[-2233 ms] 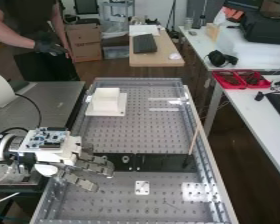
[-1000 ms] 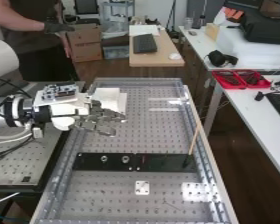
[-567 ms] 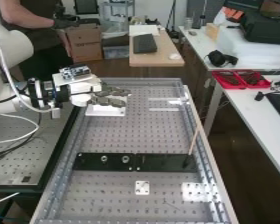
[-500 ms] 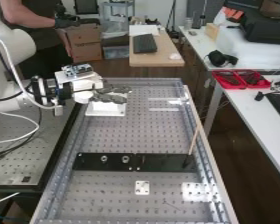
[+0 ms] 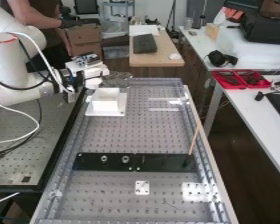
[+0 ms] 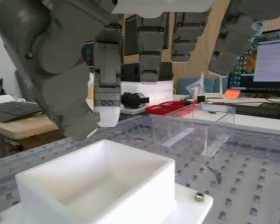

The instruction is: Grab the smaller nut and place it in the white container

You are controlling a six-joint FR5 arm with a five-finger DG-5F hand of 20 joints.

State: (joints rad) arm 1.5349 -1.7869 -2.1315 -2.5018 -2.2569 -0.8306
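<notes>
Down the middle of the high view, a long grey bench point(image 5: 150, 200) with a perforated top. In from the left, a white, jointed robot arm point(image 5: 11, 60), alone at the work, so no nearer arm to choose. Low in the same view, a flat, black, rectangular bar point(image 5: 164, 162), long axis crosswise to the bench, well apart from the hand. Toward the bench's far end, a dark grey robot hand point(image 6: 51, 45); cannot tell whether wide, narrow or closed on something. Near and below it, a white, square-walled, plastic-looking container point(image 6: 147, 192), upright on its flat base, mouth upward. Likely hinge of the coming move: if loaded, line up over that mouth before lowering; if empty, head for the bar. On the bar, a round, silvery metal larger nut point(image 5: 104, 159) and, beside it but apart, a ring-shaped metal bearing point(image 5: 125, 159). Smallest of all, the metal smaller nut: cannot tell whether in the hand, in the container or elsewhere, nor which way up.
</notes>
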